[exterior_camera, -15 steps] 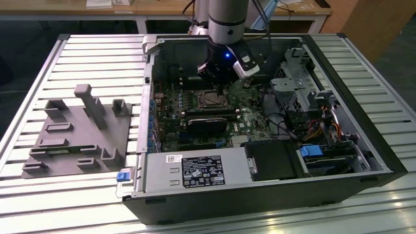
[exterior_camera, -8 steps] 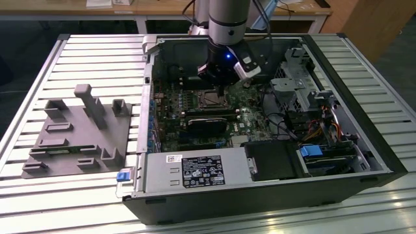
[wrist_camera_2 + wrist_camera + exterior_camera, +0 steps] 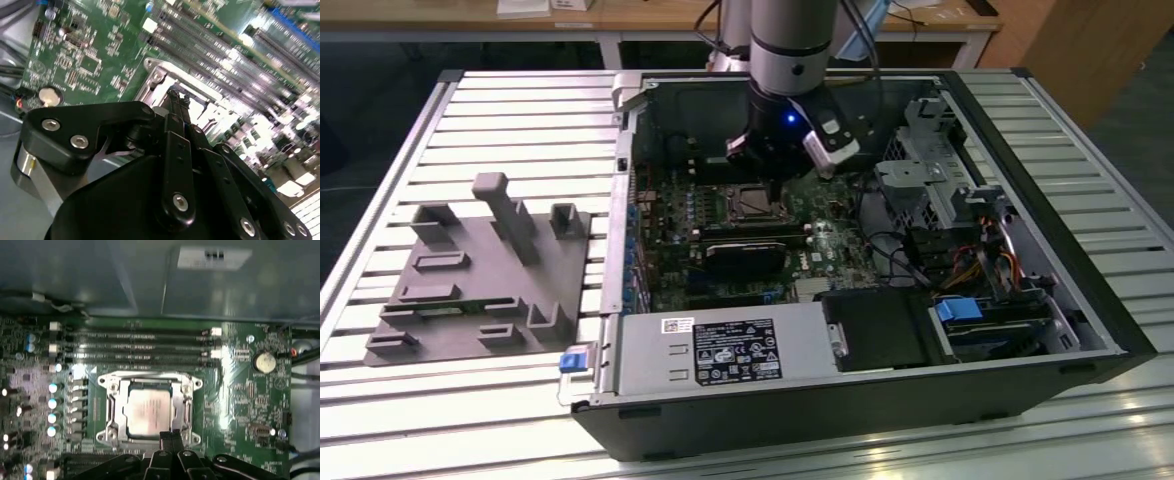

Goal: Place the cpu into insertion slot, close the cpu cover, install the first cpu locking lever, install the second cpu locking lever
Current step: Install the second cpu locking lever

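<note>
Gripper [image 3: 169, 436] fingers are seen pressed together with nothing between them, just at the edge of the cpu cover [image 3: 187, 407]. The cpu [image 3: 148, 409] is seated in the insertion slot [image 3: 754, 205], with the cover laid flat around it.

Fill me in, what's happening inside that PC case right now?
The arm's gripper is down over the motherboard in the open computer case, its fingertips at the edge of the insertion slot. The cpu already lies in the slot, and the cpu cover frames it, lying flat over it. The fingers look closed together, holding nothing visible.
</note>
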Controlling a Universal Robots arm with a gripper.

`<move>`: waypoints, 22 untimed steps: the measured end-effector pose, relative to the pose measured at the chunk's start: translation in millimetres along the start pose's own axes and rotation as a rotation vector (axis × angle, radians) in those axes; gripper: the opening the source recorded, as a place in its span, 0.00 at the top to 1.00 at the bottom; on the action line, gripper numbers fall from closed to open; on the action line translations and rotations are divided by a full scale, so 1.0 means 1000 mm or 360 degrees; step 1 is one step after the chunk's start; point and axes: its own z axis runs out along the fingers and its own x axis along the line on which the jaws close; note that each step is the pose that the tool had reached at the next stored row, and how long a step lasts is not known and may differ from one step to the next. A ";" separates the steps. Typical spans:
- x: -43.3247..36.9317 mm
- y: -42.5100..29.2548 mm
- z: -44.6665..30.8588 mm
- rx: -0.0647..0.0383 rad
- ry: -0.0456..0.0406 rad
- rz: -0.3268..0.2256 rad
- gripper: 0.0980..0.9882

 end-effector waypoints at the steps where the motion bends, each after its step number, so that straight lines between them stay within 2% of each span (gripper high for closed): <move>1: 0.0000 -0.0025 -0.0001 0.0000 0.0001 0.0000 0.97; 5: -0.0002 -0.0090 -0.0002 -0.0004 0.0011 0.0000 0.97; 10: -0.0001 -0.0205 0.0001 -0.0024 0.0011 0.0001 0.97; 11: -0.0001 -0.0222 0.0002 -0.0032 0.0010 0.0001 0.97; 12: 0.0000 -0.0235 0.0003 -0.0047 0.0010 0.0002 0.97; 14: 0.0000 -0.0256 0.0004 -0.0090 0.0010 0.0003 0.97; 15: 0.0000 -0.0267 0.0004 -0.0105 0.0010 0.0003 0.97; 16: 0.0000 -0.0283 0.0004 -0.0110 0.0010 0.0003 0.97; 22: 0.0015 -0.0360 0.0003 -0.0114 0.0011 0.0003 0.97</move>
